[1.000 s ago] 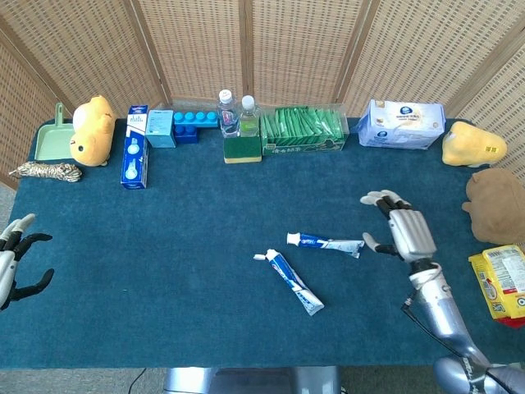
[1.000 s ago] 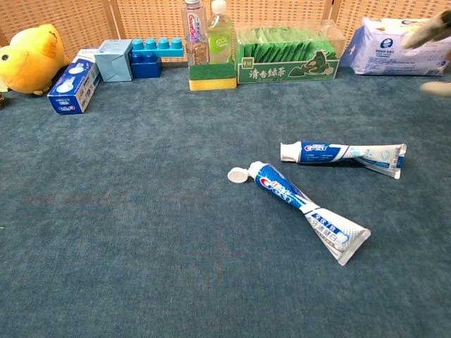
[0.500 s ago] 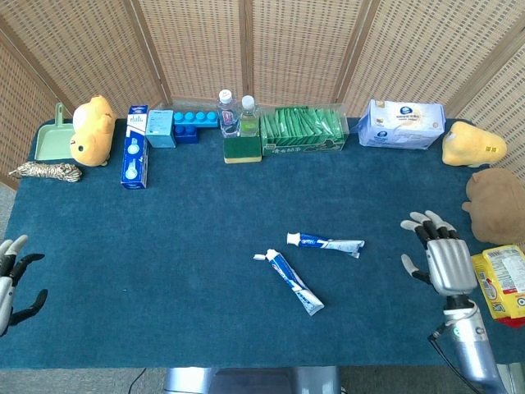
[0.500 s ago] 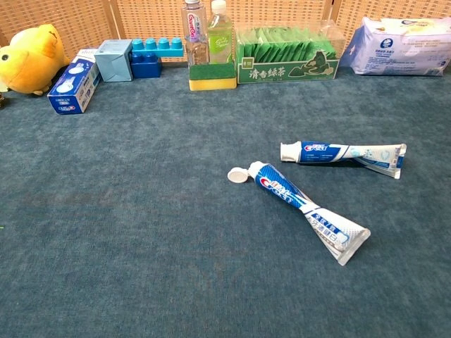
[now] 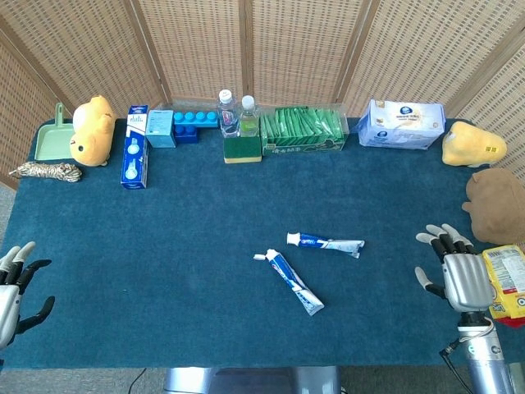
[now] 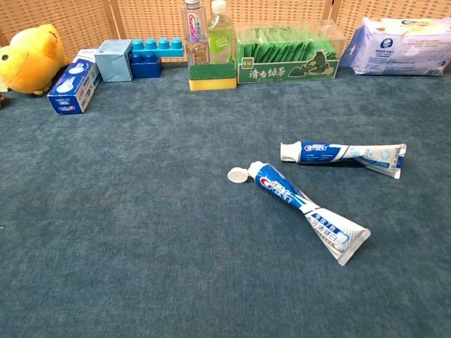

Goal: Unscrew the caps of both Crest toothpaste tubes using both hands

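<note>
Blue-covered bench [image 5: 164, 246]. At its left and right edges, left robot hand [image 5: 11, 286] and right robot hand [image 5: 461, 275], both spread wide, empty. Mid-bench, near tube [image 6: 307, 210] and far tube [image 6: 343, 154], lying flat, apart. White cap [image 6: 238, 174] touching near tube's nozzle.

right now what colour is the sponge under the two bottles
Green on top, yellow below; the chest view shows it best.
</note>
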Robot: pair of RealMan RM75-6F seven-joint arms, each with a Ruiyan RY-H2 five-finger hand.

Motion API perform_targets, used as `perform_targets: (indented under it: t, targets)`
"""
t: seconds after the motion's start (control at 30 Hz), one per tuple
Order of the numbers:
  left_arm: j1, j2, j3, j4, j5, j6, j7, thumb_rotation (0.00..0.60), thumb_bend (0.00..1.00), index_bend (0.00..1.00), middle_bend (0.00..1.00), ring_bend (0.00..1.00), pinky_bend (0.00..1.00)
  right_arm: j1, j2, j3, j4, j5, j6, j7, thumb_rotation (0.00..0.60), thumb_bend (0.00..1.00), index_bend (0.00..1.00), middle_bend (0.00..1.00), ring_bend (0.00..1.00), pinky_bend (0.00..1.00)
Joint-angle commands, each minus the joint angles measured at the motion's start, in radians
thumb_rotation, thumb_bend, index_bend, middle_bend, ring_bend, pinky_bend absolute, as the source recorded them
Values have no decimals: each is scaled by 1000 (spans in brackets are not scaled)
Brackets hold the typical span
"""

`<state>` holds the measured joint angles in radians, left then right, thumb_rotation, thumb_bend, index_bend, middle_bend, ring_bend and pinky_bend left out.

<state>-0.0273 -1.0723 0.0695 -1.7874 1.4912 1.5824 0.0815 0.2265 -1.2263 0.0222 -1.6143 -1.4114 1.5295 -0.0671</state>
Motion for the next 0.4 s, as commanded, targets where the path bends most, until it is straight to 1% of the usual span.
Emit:
perform_targets:
  t: [0.03,0.4]
  targets:
    - [-2,5,-6,-9,3,-5,8,600,303,213,78,0,80,-4,0,6,5,-8,-2,8,600,307,294,235,127,232]
    - [2,9,-15,-41,9,-20,40,600,302,211,66,0,78,-22,-9,20,39,-24,-13,53,600,305,299,235,125,233]
